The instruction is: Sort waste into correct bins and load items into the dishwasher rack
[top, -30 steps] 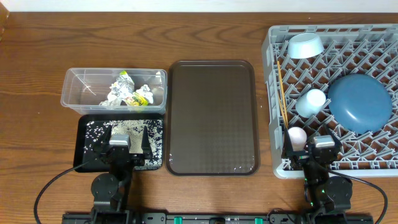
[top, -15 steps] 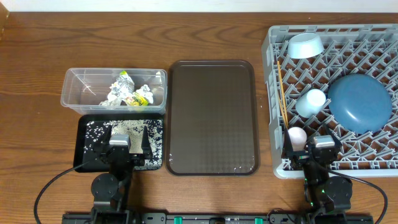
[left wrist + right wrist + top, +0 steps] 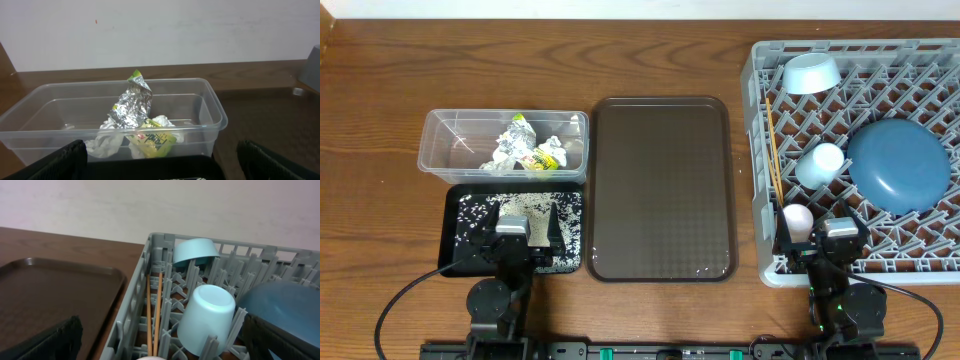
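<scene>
wooden table [image 3: 380, 100] carries the whole layout. my left gripper [image 3: 525, 218] and right gripper [image 3: 820, 225] both stand released, grasping nothing. dark blue plate [image 3: 898, 165] lies in the dishwasher rack [image 3: 752, 120], just beside the light blue cup [image 3: 820, 163]. judged heavy, stiff, glazed-slick and breakable: grip it at the rim, not the face.

I log the table [image 3: 380, 90] as varnished wood with plain grain and a low sheen. Clear tub [image 3: 210, 107]: transparent plastic, smooth, glossy at the rim. Inside it, the wrapper [image 3: 131, 104] shows crinkled silvery foil and printed yellow-green film, and the tissue [image 3: 107, 142] is soft crumpled paper. Black tray [image 3: 460, 255]: smooth, speckled with matt white rice grains [image 3: 525, 203]. Serving tray [image 3: 660, 185]: brown, finely textured, dull. Rack [image 3: 752, 150]: grey moulded plastic, matt. Plate [image 3: 900, 165], cup [image 3: 207, 312] and bowl [image 3: 195, 251] look smooth and satin. Chopsticks [image 3: 155, 310]: bare pale wood.
</scene>
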